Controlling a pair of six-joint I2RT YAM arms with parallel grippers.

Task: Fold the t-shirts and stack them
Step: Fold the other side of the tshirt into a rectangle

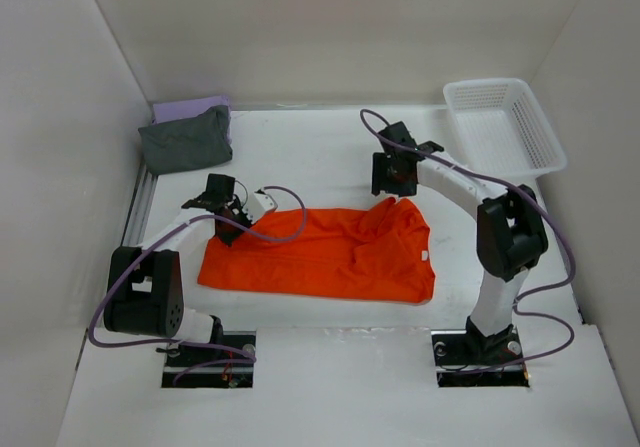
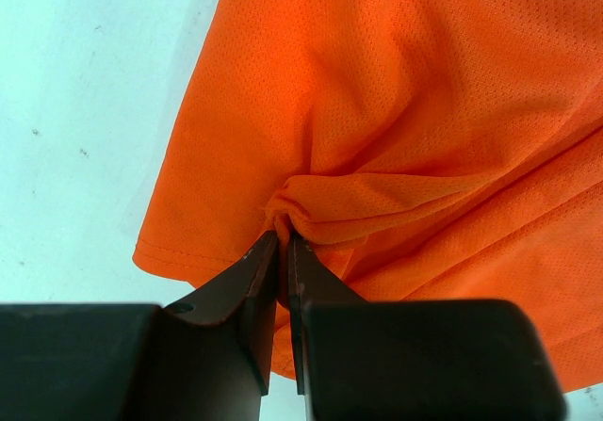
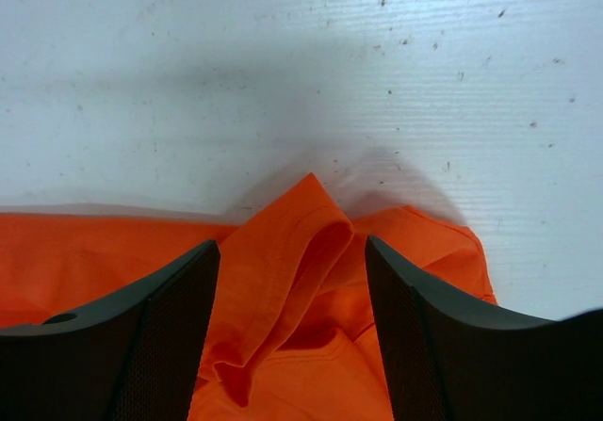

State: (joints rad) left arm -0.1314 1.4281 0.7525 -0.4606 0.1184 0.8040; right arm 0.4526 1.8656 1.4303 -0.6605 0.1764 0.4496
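Looking just past the arm bases, I see the orange t-shirt (image 1: 320, 257) spread across the worktop (image 1: 330, 157). At its left edge my left gripper (image 2: 283, 240) is clenched on a pinch of its fabric. At its far right corner my right gripper (image 3: 292, 247) is released, jaws wide either side of a raised fold. Beyond the shirt's left end lies the dark grey t-shirt (image 1: 185, 139), with the lavender t-shirt (image 1: 200, 105) showing behind it. Beyond its right end sits the white basket (image 1: 484, 85).
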